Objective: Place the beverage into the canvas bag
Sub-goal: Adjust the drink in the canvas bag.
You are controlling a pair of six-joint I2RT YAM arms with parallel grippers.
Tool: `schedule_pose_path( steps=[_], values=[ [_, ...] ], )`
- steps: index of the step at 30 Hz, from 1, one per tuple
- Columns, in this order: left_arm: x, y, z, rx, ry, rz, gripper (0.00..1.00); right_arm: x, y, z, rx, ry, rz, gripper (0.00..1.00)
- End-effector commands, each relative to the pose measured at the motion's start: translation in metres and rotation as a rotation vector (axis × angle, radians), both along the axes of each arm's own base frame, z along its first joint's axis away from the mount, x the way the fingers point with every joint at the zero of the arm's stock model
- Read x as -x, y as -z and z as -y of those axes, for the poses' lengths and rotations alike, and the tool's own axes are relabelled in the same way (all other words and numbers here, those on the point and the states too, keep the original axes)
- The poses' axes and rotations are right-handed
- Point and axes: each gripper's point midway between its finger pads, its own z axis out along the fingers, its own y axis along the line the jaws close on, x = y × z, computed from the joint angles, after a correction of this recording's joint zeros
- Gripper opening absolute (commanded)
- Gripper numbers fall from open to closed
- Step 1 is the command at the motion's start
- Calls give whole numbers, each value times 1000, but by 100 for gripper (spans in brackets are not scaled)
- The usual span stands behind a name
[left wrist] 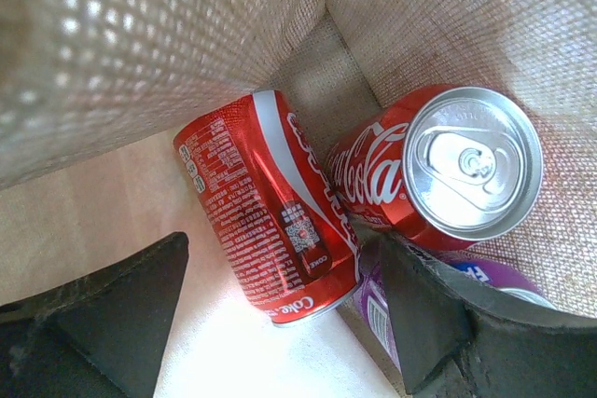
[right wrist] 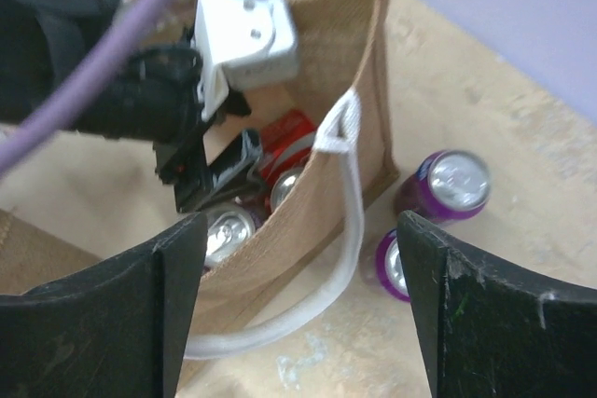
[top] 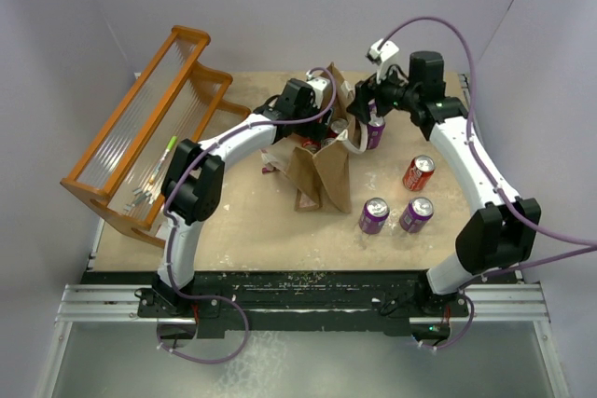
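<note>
Both jaws gape empty; canvas bag [right wrist: 368,72] holds two red cans [left wrist: 270,207], one purple can [left wrist: 499,274].

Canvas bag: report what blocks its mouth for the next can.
The left gripper sits in the mouth of the canvas bag, above the cans already inside. The white handle droops down the wall facing the right gripper. Nothing else visible blocks it.
</note>
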Motion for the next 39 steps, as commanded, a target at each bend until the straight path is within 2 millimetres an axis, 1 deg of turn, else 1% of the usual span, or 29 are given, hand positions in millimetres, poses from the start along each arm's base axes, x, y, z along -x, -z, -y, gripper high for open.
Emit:
schedule_pose_path(
  steps=[1, 3, 8, 11, 12, 16, 21, 23, 26, 31, 36, 39],
  values=[
    [5, -30, -1, 22, 26, 40, 86, 19, 51, -3, 71, -51, -112, 77],
    [8, -29, -1, 25, 32, 32, 86, 26, 67, 3, 107, -48, -135, 74],
    [21, -19, -3, 33, 50, 1, 86, 48, 98, 20, 203, -39, -167, 65],
    [26, -13, -3, 37, 58, -13, 87, 57, 111, 29, 246, -24, -158, 63],
    [26, -11, -3, 37, 59, -15, 87, 60, 119, 31, 260, -18, -165, 62],
    [25, -8, -3, 37, 57, -20, 87, 59, 134, 37, 291, 21, -182, 60],
    [21, -4, -5, 42, 18, -29, 87, 58, 151, 37, 322, 55, -213, 57],
    [15, -1, -9, 43, -20, -40, 87, 59, 155, 36, 327, 55, -214, 56],
    [7, 8, -15, 40, -69, -68, 88, 59, 158, 34, 323, 53, -212, 55],
    [-2, 32, -16, 9, -106, -92, 88, 53, 156, 34, 327, 61, -205, 54],
    [-4, 54, -16, -12, -134, -128, 90, 49, 152, 31, 323, 56, -204, 55],
    [-1, 66, -17, -20, -143, -156, 91, 49, 152, 29, 318, 45, -211, 55]
  ],
)
